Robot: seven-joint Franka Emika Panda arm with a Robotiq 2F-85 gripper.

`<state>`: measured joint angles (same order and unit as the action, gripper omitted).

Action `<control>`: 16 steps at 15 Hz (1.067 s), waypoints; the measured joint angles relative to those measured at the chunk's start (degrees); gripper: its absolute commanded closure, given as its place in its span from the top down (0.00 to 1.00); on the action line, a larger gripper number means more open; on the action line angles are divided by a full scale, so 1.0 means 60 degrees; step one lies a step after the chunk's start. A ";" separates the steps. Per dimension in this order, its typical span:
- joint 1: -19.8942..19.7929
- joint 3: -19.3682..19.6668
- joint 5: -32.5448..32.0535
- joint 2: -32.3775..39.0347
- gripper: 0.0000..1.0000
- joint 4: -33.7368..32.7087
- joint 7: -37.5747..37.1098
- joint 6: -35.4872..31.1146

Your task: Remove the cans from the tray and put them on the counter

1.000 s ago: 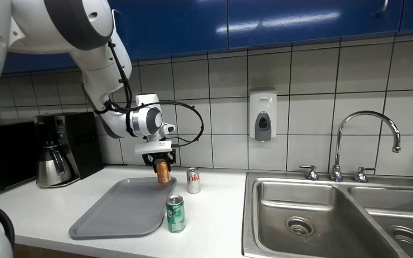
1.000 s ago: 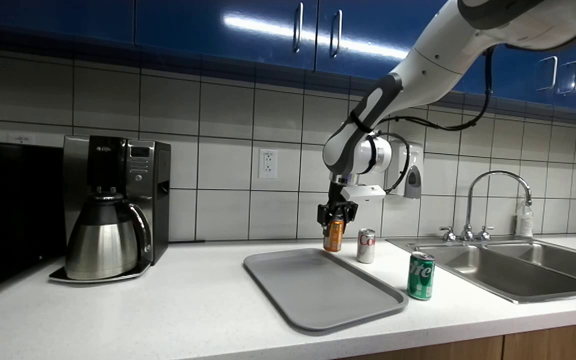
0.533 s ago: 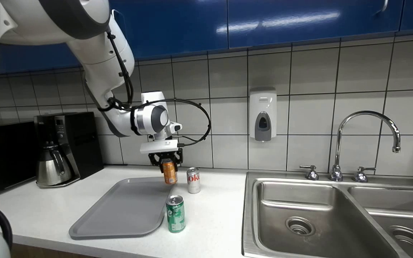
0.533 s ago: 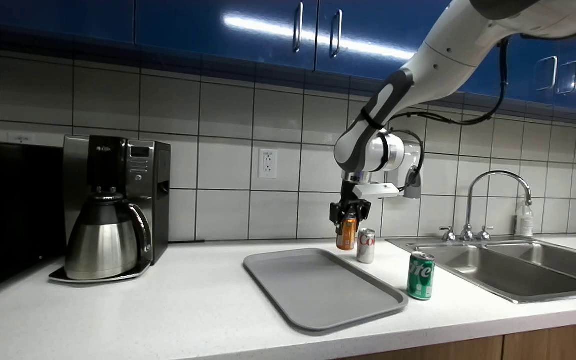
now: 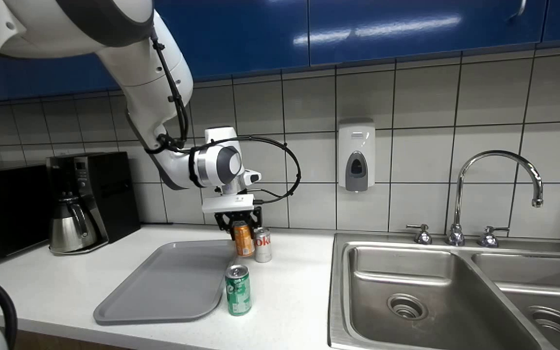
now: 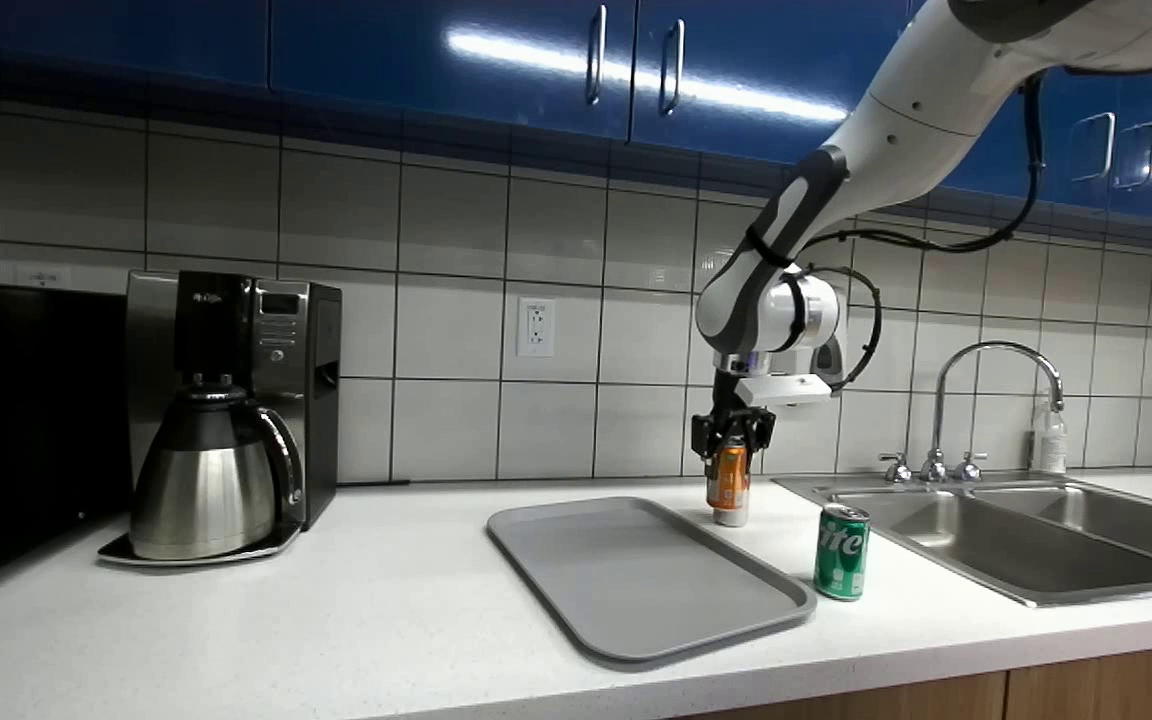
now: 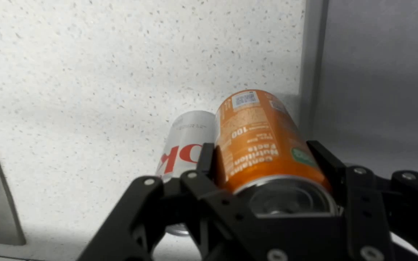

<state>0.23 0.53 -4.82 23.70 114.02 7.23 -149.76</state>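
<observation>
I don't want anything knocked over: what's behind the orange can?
In an exterior view, a silver can stands behind the orange can: its base shows below; the gripper and orange can hide most of the rest.

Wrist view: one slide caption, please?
The gripper holds an orange can over the counter, between a silver can and the tray.

Bent arm (image 6: pixel 901 140), downward hand (image 7: pixel 261 156) in grip

The orange can (image 7: pixel 261 145) looks glossy metal; tray (image 6: pixel 646 580), matt plastic; counter (image 6: pixel 356 620), smooth; sink (image 5: pixel 406 266), satiny steel.
</observation>
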 measured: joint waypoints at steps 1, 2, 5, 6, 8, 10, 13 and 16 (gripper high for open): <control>-0.0026 0.0037 0.0001 -0.0009 0.40 0.0048 -0.0018 -0.0004; -0.0057 0.0064 0.0002 -0.0025 0.40 0.0103 -0.0032 -0.0006; -0.0100 0.0161 0.0005 -0.0087 0.40 0.0270 -0.0118 -0.0011; -0.0121 0.0177 0.0006 -0.0102 0.40 0.0318 -0.0165 -0.0011; -0.0160 0.0199 0.0038 -0.0129 0.40 0.0424 -0.0214 -0.0011; -0.0194 0.0203 0.0101 -0.0137 0.40 0.0520 -0.0221 -0.0014; -0.0233 0.0203 0.0248 -0.0138 0.40 0.0663 -0.0221 -0.0030; -0.0295 0.0203 0.0343 -0.0139 0.40 0.0800 -0.0221 -0.0037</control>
<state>-1.54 1.75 -2.76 22.87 118.82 5.90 -149.98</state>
